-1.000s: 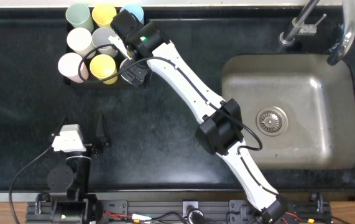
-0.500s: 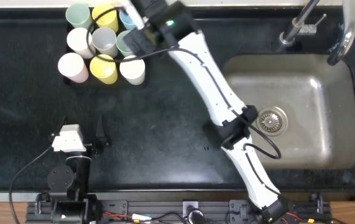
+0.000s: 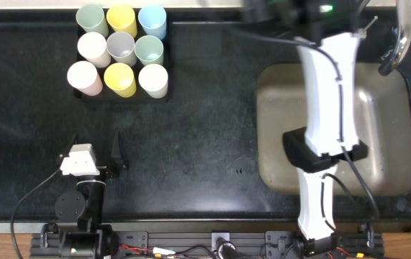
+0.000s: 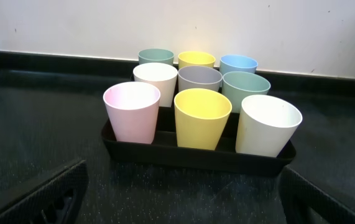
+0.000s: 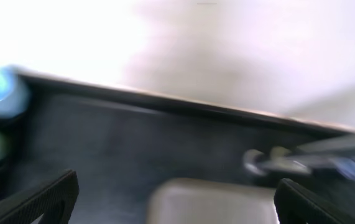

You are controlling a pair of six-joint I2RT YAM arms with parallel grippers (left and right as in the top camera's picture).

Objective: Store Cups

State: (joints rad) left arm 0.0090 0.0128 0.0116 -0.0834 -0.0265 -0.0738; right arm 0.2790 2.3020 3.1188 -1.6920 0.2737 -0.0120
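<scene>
Counting, we find nine cups (image 3: 121,47) upright in three rows inside the black tray (image 4: 196,163). Left claw (image 3: 96,147): fingers apart, empty, facing the tray from well away. Right claw (image 5: 176,193): fingers apart, empty, well off the tray's blue-cup corner.

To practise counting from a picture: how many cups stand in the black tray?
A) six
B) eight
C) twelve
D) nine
D: the tray holds three rows of three cups, every slot filled.
</scene>
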